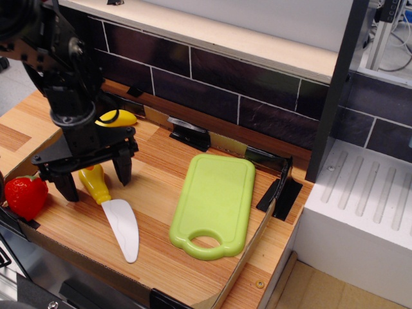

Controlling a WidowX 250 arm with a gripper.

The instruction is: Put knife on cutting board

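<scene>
Straddling the knife (111,205) handle, gripper (94,176) fingers spread wide, not clamped. Knife lies flat on tabletop, left of and apart from the board (215,204).

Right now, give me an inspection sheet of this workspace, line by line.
Surface: wooden counter, low cardboard edging along the front.
Knife: flat on the counter left of the board, yellow handle under the tool, blade pointing to the front.
Board: bare, handle hole toward the front.
Clutter: strawberry at the left edge; banana behind the arm.
Tool: open, fingers either side of the knife handle.
Cables: some visible at the top right.
Surroundings: dark tiled wall behind; white ribbed drainer on the right.
</scene>
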